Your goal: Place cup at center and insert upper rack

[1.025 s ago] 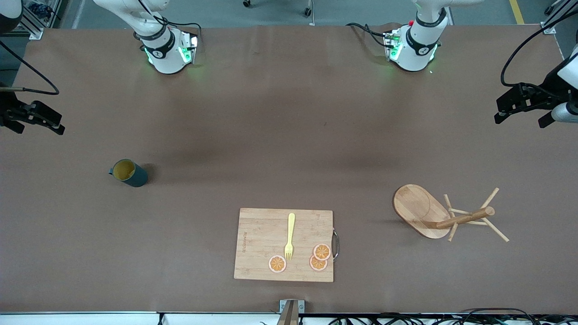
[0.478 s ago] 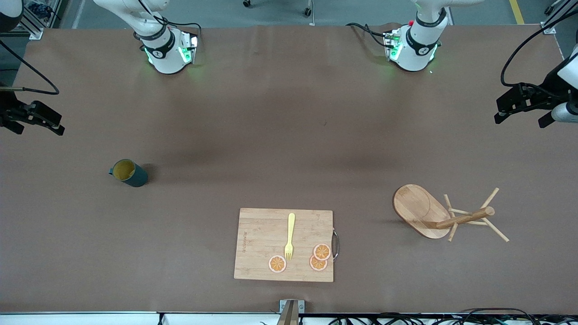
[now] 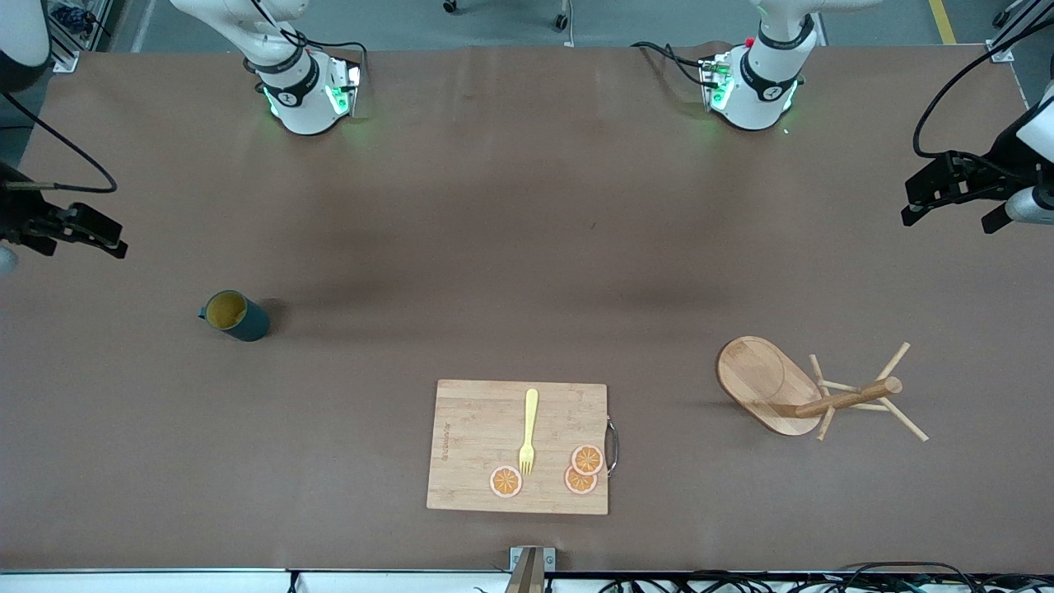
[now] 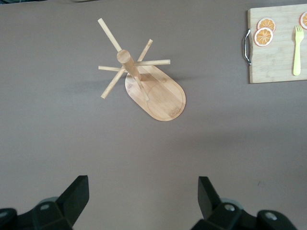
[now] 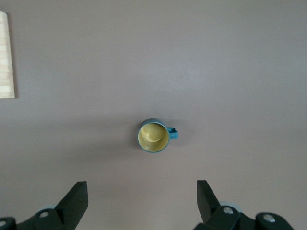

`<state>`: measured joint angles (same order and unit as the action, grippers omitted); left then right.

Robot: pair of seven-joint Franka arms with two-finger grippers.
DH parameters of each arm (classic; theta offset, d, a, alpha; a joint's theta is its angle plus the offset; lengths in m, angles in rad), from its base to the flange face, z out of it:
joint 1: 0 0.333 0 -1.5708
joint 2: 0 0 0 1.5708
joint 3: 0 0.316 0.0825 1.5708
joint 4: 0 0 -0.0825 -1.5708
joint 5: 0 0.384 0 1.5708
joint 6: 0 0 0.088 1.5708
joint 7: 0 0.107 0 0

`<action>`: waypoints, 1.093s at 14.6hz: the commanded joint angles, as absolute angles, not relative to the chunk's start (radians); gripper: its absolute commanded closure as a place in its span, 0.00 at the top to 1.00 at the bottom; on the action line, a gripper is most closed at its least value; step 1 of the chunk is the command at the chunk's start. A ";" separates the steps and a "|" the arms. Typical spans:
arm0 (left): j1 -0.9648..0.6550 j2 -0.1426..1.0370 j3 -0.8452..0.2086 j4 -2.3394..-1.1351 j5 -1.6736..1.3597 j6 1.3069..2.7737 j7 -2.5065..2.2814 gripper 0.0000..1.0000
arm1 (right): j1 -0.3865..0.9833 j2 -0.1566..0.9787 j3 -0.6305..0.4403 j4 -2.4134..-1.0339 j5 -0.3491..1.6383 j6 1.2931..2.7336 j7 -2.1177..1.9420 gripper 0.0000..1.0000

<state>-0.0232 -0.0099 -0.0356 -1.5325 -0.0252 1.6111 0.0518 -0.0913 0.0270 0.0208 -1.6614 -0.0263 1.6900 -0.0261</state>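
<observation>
The cup (image 3: 235, 315), dark teal with a yellow inside, stands upright on the brown table toward the right arm's end; it also shows in the right wrist view (image 5: 153, 136). My right gripper (image 3: 81, 239) (image 5: 142, 194) hangs open and empty in the air near that end's edge, apart from the cup. The upper rack (image 3: 770, 383), a light wooden mug tree with an oval base, a post and thin pegs, stands toward the left arm's end (image 4: 158, 93). My left gripper (image 3: 947, 221) hovers open and empty near that end's edge (image 4: 143, 191).
A bamboo cutting board (image 3: 478, 428) lies near the table's front edge, midway along it. It carries a yellow fork (image 3: 528, 431) and three orange slices (image 3: 506, 481). The board's end with a metal handle shows in the left wrist view (image 4: 273, 57).
My right gripper has shifted a little toward the cup. The left arm, the cup and the rack have not moved.
</observation>
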 commanded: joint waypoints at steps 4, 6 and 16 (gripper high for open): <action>-0.018 -0.020 -0.040 -1.534 -0.023 1.614 0.061 1.00 | -0.100 0.179 0.028 -1.631 -0.040 1.741 -0.025 1.00; -0.018 -0.020 -0.040 -1.534 -0.023 1.614 0.061 1.00 | -0.097 0.234 0.029 -1.631 -0.038 1.741 -0.034 1.00; -0.018 -0.020 -0.040 -1.534 -0.023 1.614 0.061 1.00 | -0.061 0.449 0.031 -1.658 -0.054 1.779 -0.020 1.00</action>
